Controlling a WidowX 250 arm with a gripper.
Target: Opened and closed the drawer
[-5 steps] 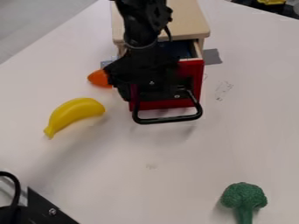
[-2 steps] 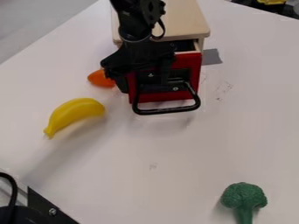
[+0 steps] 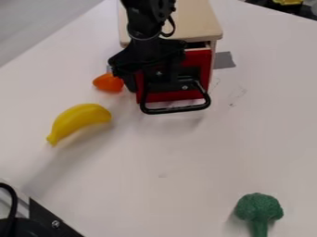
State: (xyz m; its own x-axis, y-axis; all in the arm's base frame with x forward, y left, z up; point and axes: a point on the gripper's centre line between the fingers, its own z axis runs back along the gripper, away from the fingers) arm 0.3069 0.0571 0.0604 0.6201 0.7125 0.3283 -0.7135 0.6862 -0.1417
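The black gripper (image 3: 151, 76) hangs in front of the drawer's red face, at the upper middle of the view, and covers part of it. The drawer (image 3: 197, 60) belongs to a small wooden cabinet (image 3: 195, 21) and stands slightly out, with a narrow dark gap above its front. A black loop handle (image 3: 176, 110) juts from the red front, below the gripper. How the gripper's tips meet the drawer is hard to tell against the black handle mount.
An orange toy (image 3: 108, 83) lies just left of the drawer. Further left is a yellow banana (image 3: 79, 120). Green broccoli (image 3: 258, 208) lies at the lower right of the white table (image 3: 167, 152). Black hardware (image 3: 46, 220) occupies the lower left corner.
The drawer has slid back toward the cabinet, narrowing the opening above its front. The gripper has moved back along with it, toward the top of the view. The toys have stayed put.
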